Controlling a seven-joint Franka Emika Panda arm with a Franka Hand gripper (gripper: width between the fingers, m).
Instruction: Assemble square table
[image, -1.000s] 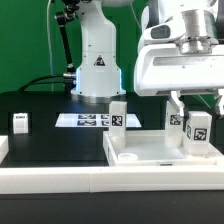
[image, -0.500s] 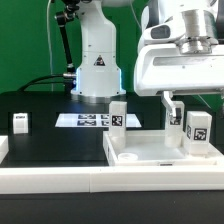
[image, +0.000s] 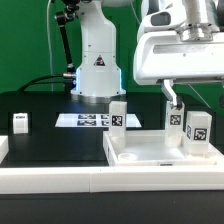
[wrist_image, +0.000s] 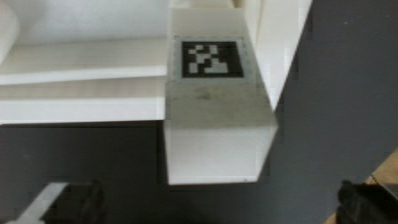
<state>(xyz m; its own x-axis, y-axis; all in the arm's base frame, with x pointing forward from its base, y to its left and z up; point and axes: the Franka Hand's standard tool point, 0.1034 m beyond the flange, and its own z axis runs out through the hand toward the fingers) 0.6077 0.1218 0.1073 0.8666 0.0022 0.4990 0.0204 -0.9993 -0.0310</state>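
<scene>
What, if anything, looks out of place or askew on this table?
Nothing looks damaged or spilled. The only thing that stands out is one leg lying alone on its side on the black table at the exterior view's left, well apart from the slab, where the other legs stand upright.

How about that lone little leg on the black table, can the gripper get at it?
Probably yes: the open gripper hangs above the tabletop, and the leg lies alone, nothing crowding it.
</scene>
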